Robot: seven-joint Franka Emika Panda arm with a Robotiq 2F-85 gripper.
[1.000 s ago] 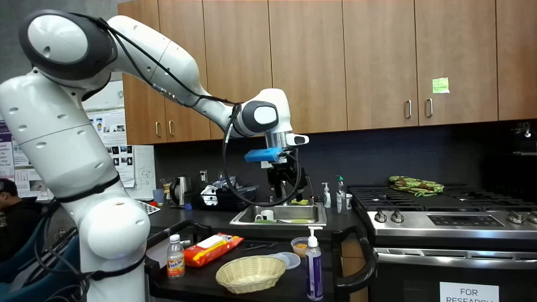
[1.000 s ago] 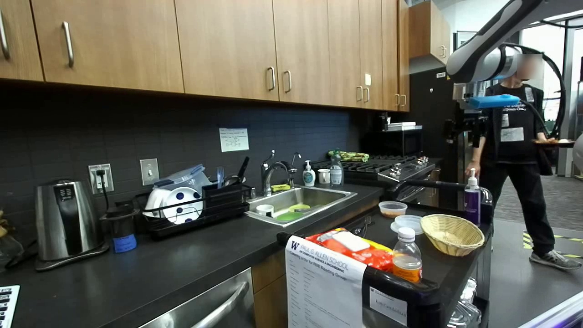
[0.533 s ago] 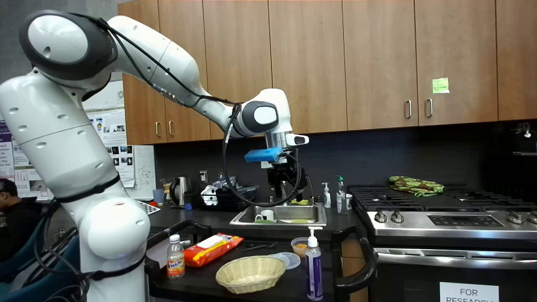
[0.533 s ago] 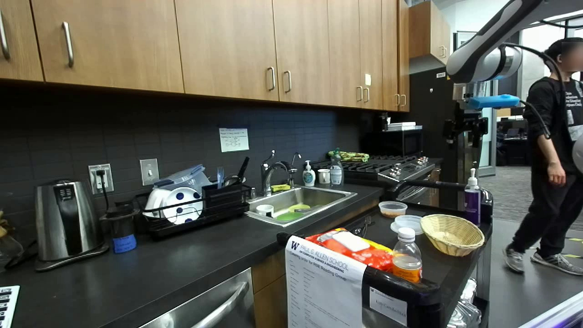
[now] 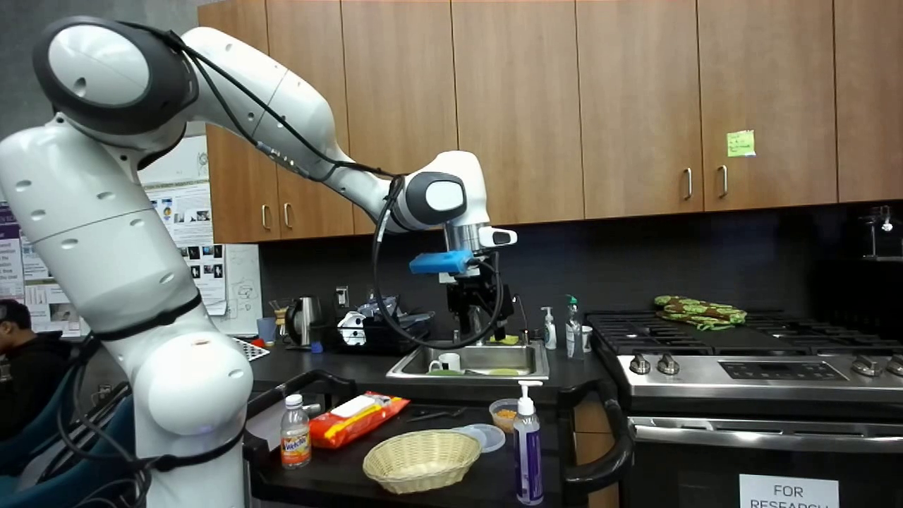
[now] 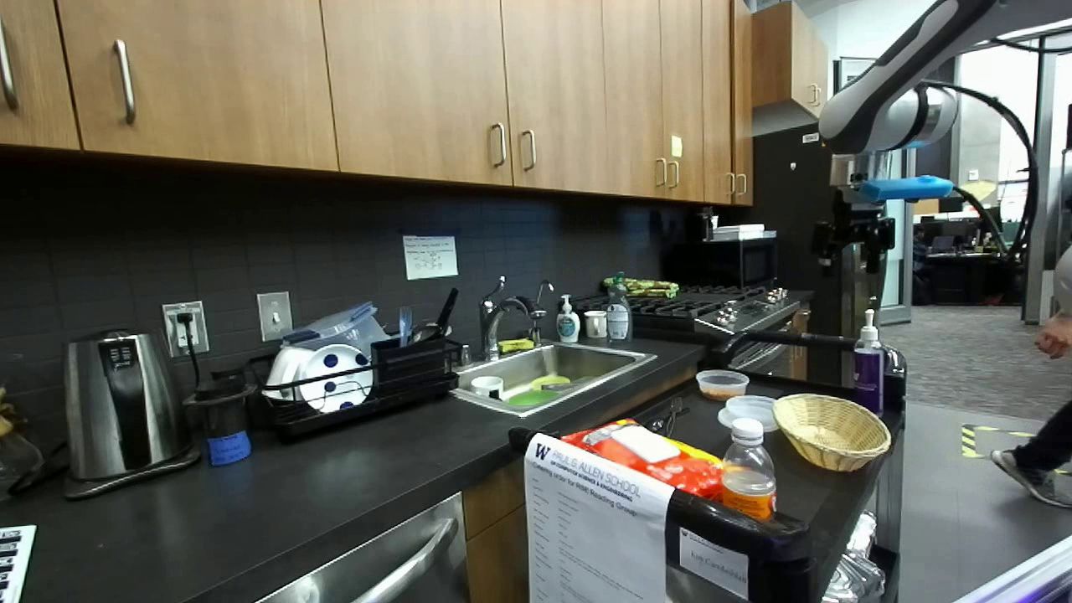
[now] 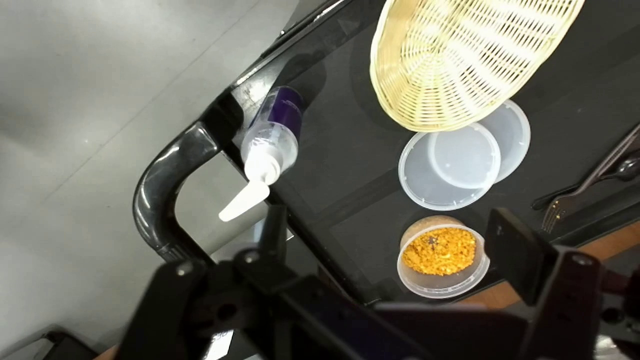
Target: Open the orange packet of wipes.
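Observation:
The orange packet of wipes (image 5: 361, 422) lies flat on the black cart top (image 5: 338, 477) in both exterior views. It also shows in an exterior view (image 6: 638, 458) behind the cart's handle. A white oblong patch or lid is on its upper face; I cannot tell whether it is raised. The packet is out of the wrist view. My gripper (image 7: 388, 217) is open with nothing between its fingers. It hangs high above the cart, toward the end away from the packet, in both exterior views (image 5: 483, 310) (image 6: 852, 243).
A juice bottle (image 5: 295, 439) stands against the packet's near end. A tan woven basket (image 5: 422, 462), clear plastic lids (image 7: 450, 167), a tub of orange crumbs (image 7: 440, 252), a pump bottle (image 7: 272, 130) and utensils (image 7: 575, 192) are on the cart. Black handles (image 7: 155, 200) rise at the cart's ends.
My arm has shifted very slightly; the gripper stays open-handed above the cart. A person in the background has walked toward the right edge of an exterior view. The packet has not moved.

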